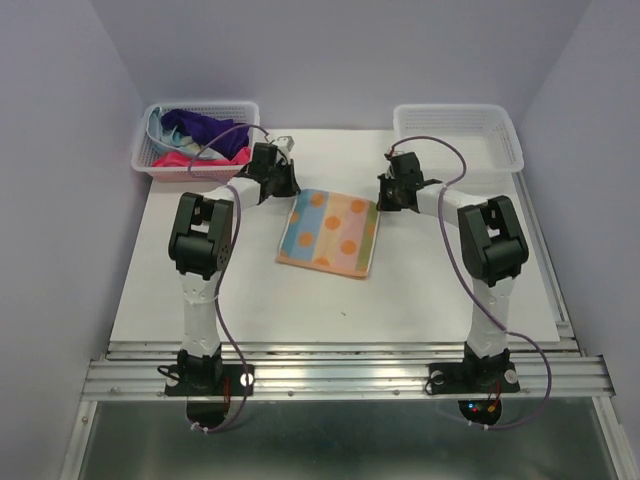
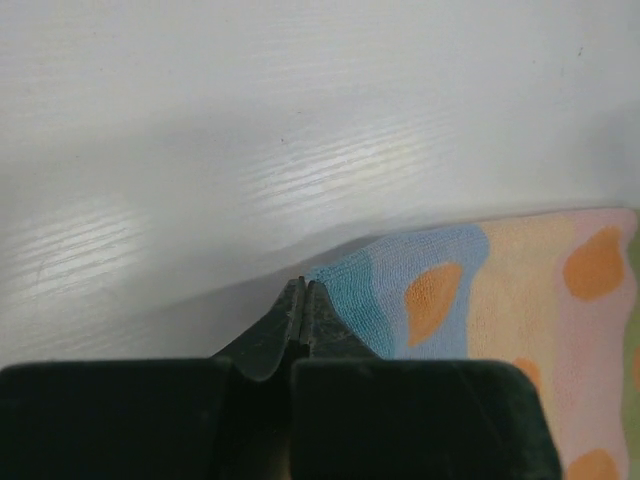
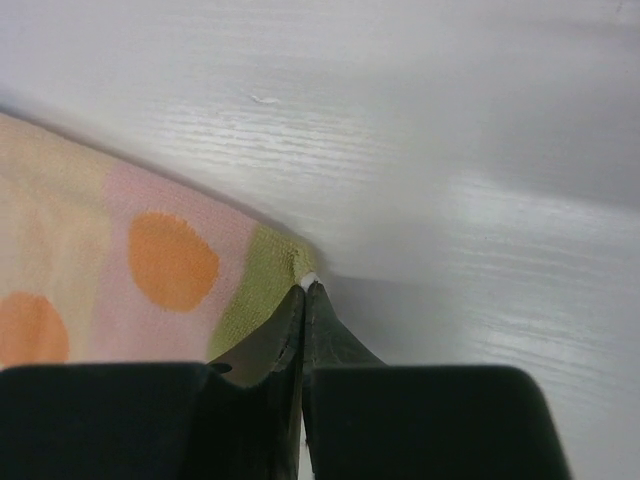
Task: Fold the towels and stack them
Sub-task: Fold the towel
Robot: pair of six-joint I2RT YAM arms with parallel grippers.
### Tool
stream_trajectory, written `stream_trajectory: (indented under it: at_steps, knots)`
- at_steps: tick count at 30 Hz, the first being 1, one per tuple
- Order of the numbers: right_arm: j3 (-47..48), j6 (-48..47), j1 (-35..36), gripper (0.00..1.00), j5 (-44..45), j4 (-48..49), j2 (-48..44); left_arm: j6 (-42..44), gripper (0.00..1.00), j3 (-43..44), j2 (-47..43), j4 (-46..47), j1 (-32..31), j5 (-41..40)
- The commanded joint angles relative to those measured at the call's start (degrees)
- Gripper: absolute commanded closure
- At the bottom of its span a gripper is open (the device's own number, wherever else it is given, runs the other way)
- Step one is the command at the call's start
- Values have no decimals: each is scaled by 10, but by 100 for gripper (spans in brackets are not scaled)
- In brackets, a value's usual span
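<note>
The light spotted towel (image 1: pixel 330 232) lies spread in the middle of the white table, striped blue, peach, pink and green with orange spots. My left gripper (image 1: pixel 289 190) is shut at its far left blue corner (image 2: pixel 400 290); the jaws meet at the cloth's edge (image 2: pixel 303 284). My right gripper (image 1: pixel 384 198) is shut at its far right green corner (image 3: pixel 262 275), with a white bit of cloth between the tips (image 3: pixel 306 284). A dark purple towel (image 1: pixel 195 125) and a pink-red towel (image 1: pixel 172 160) lie heaped in the left basket (image 1: pixel 200 106). No orange-tan towel shows.
A second white mesh basket (image 1: pixel 455 108) stands at the back right with nothing visible in it. The white table board (image 1: pixel 330 310) ends at a metal rail near the arm bases. Purple walls close in on both sides.
</note>
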Motion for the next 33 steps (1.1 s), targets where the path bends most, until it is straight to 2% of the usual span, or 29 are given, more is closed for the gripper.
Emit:
stream_trajectory:
  at_steps: [1, 12, 18, 33]
  knots:
    - [-30, -8, 2, 99, -35, 43, -56, -22, 100, -43, -77, 79, -3, 5]
    - [-96, 3, 3, 99, -95, 57, -139, -42, 100, -130, -154, 129, -2, 6]
    - [-146, 11, 9, 99, -106, 58, -179, -51, 100, -207, -220, 152, -2, -14]
    - [-287, 50, 36, 99, -209, 100, -312, -103, 100, -388, -348, 197, -2, -28]
